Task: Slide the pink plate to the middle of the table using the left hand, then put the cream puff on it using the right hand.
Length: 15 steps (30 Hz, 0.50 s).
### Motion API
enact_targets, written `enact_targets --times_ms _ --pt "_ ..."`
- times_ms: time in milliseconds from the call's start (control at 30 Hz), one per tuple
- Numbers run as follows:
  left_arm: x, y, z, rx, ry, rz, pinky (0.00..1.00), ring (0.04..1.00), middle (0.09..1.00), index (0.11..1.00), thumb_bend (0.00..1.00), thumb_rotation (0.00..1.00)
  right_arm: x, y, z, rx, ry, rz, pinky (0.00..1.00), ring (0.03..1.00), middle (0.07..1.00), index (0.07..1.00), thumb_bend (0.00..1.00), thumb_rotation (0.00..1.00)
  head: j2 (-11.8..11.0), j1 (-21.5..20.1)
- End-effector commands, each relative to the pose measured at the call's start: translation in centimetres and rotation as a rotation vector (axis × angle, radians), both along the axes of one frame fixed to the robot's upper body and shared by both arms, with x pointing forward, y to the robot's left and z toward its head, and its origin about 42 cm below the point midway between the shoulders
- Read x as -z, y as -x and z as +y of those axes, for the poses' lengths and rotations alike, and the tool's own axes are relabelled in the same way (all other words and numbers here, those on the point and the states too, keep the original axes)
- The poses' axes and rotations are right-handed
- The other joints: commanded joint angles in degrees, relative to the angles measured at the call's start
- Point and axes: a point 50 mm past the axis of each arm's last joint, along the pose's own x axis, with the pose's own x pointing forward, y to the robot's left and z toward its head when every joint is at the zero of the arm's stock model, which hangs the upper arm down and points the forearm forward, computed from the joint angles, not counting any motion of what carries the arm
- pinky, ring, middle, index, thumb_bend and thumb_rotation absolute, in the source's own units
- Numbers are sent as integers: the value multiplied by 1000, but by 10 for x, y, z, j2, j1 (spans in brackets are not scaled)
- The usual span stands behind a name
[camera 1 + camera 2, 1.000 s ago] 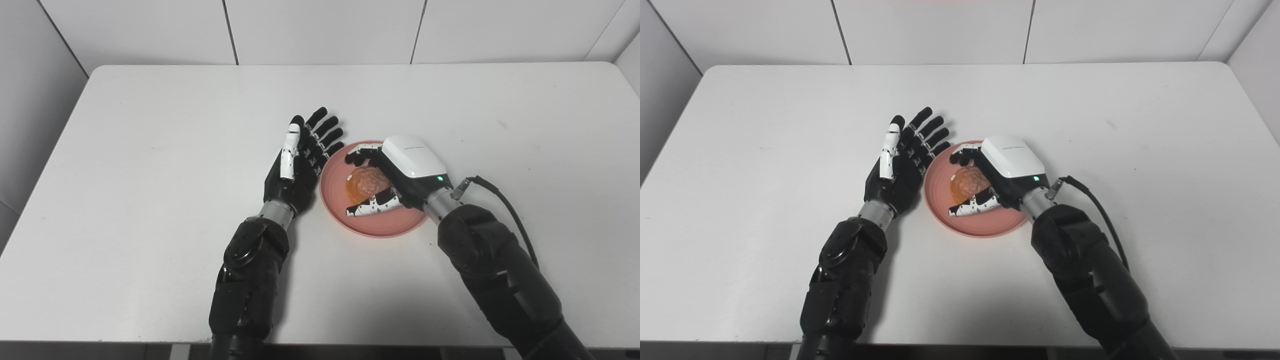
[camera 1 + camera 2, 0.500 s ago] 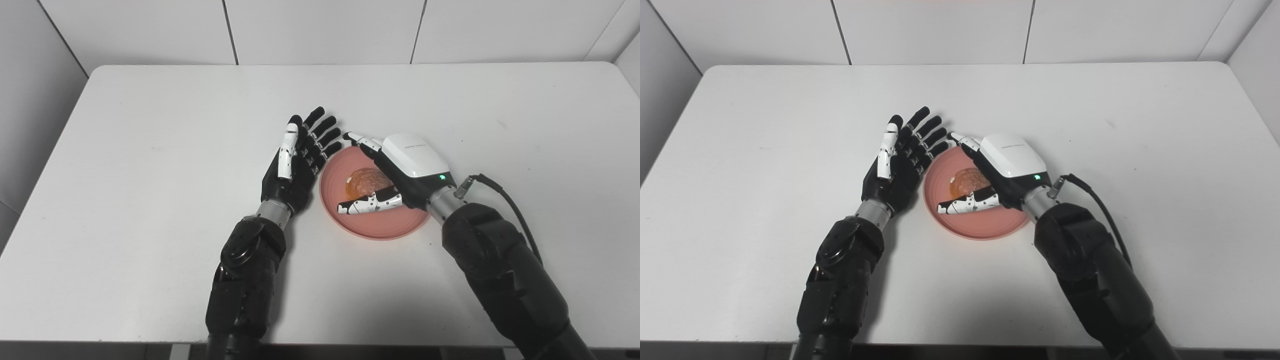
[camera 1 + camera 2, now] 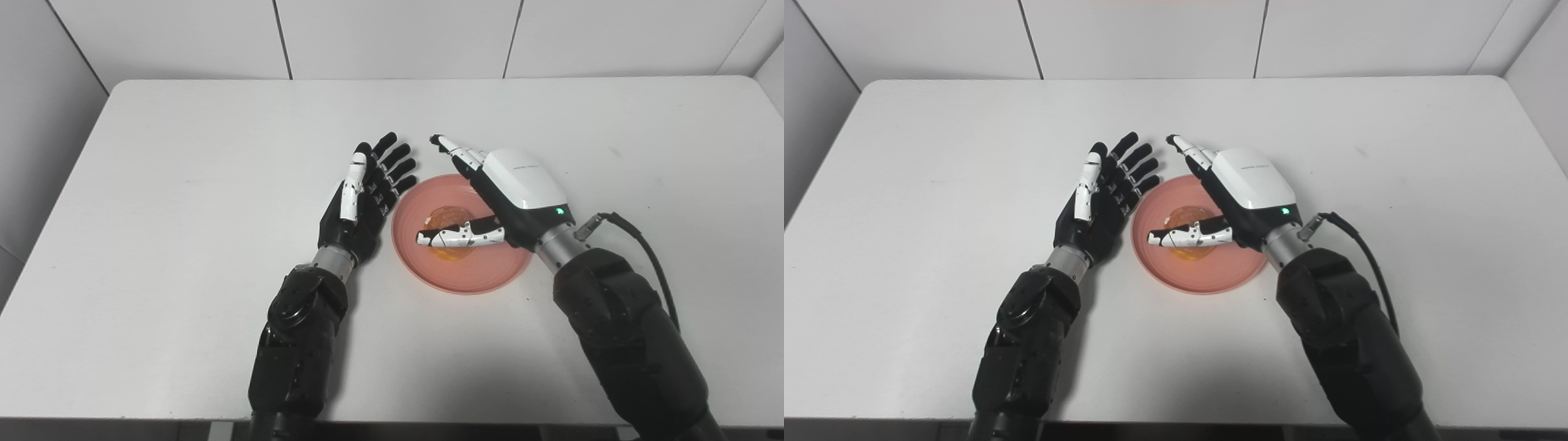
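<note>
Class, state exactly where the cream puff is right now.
The cream puff lies on the pink plate at mid-table, partly behind the open right hand's thumb.

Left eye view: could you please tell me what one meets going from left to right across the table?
Left robot hand → cream puff on the pink plate → right robot hand.

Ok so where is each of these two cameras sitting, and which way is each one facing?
Left eye view: on the head, looking down at the table; both forearms rise from the bottom, left hand and right hand open.
Right eye view: beside it, a little to the right, same downward aim, same arms.
Shared: the pink plate holding the cream puff, with the hands on either side.
</note>
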Motion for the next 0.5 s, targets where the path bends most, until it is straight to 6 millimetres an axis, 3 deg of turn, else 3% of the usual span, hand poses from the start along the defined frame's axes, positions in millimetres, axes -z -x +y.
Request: enact_targets --times_ms 0,167,200,333,467 --pt "2 5 6 -56 -54 -7 871 892 891 882 424 1000 -11 1 -1 -14 -101 -112 827 920 951 982 954 869 1 0" --pt "-9 7 9 -81 -130 -101 914 924 929 917 439 1000 -7 13 -9 44 -246 -105 899 986 998 1000 895 990 1 -3" --pt "-10 7 10 -79 -139 -114 963 957 962 952 421 1000 -7 15 -11 57 -263 -102 900 987 1000 1000 892 997 1 -3" --pt "-16 9 15 -63 -212 -184 997 995 995 993 398 1000 -4 23 -14 85 -359 -73 907 998 1000 1000 834 1000 0 1" --pt "-21 14 27 -75 -299 -239 1000 1000 1000 1000 432 1000 6 34 -21 123 -460 -59 923 1000 1000 1000 703 1000 -1 -2"
